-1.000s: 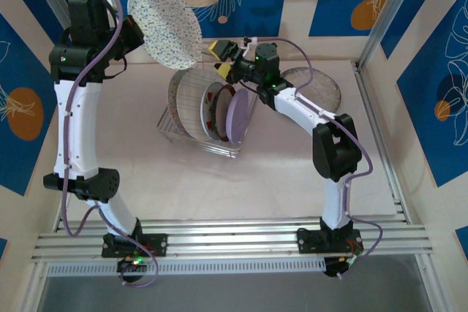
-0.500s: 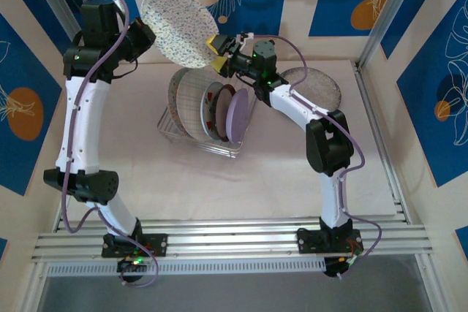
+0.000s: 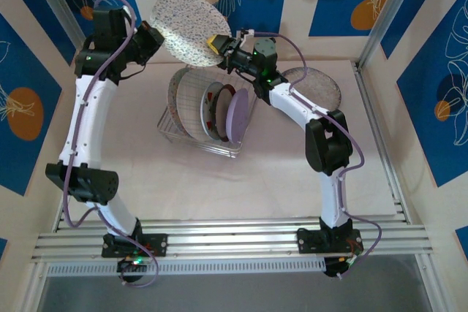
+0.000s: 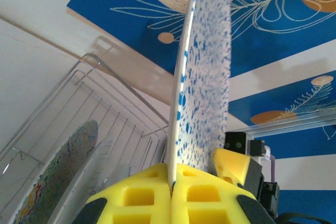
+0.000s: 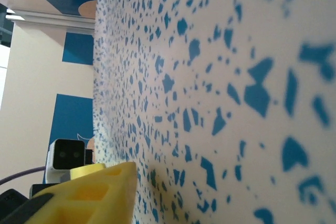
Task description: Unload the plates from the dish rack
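Note:
A white plate with blue flecks (image 3: pixel 186 27) hangs in the air above the dish rack (image 3: pixel 175 131), edge-on in the left wrist view (image 4: pixel 202 72). My left gripper (image 3: pixel 150 36) (image 4: pixel 172 182) is shut on its left rim. My right gripper (image 3: pixel 219 49) stands open at the plate's right rim, one yellow finger (image 5: pixel 89 190) close to the flecked face (image 5: pixel 220 77); its other finger is hidden. In the rack stand a white grid-lined plate (image 3: pixel 191 104), a small strawberry plate (image 3: pixel 217 107) and a lilac plate (image 3: pixel 238 116).
A speckled grey-brown plate (image 3: pixel 322 87) lies flat on the table behind the right arm. The rack's wire wall (image 4: pixel 115 103) runs below the held plate. Blue patterned walls close in the back and both sides.
The left arm has carried the flecked plate to the right and a little down. The right gripper has hardly moved.

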Tool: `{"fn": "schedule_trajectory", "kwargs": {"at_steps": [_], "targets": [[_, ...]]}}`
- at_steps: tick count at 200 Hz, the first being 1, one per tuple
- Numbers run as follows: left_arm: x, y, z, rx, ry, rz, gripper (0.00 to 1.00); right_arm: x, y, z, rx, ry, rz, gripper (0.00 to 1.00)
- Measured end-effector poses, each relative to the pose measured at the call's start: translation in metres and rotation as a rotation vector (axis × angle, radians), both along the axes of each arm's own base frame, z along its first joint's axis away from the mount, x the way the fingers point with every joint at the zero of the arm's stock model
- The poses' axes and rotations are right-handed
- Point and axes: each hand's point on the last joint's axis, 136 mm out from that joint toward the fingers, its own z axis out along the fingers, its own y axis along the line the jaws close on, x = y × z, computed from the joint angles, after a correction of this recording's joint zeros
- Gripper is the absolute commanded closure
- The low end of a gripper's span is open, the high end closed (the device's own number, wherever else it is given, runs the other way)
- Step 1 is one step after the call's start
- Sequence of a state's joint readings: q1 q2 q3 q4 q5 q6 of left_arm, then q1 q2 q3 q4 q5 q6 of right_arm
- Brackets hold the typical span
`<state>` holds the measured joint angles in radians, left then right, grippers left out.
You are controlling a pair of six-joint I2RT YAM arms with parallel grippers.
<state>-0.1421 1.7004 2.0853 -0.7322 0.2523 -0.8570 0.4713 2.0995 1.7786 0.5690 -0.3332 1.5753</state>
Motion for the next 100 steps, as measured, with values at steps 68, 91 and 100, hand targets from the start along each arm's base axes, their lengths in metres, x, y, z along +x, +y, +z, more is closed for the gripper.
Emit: {"fn": "schedule_trajectory", "kwargs": {"at_steps": [68,91,100], "targets": [[0.006,0.003,-0.017,-0.066,0.05,0.028,1.0,0.003,-0.007,0.009,0.048,0.013,-0.029,0.98],[0.006,0.002,-0.017,-0.074,0.051,0.025,0.95,0.002,-0.009,0.007,0.05,0.024,-0.034,1.0],[0.006,0.001,-0.017,-0.076,0.051,0.021,0.82,0.002,-0.01,0.008,0.05,0.024,-0.038,1.0]]}}
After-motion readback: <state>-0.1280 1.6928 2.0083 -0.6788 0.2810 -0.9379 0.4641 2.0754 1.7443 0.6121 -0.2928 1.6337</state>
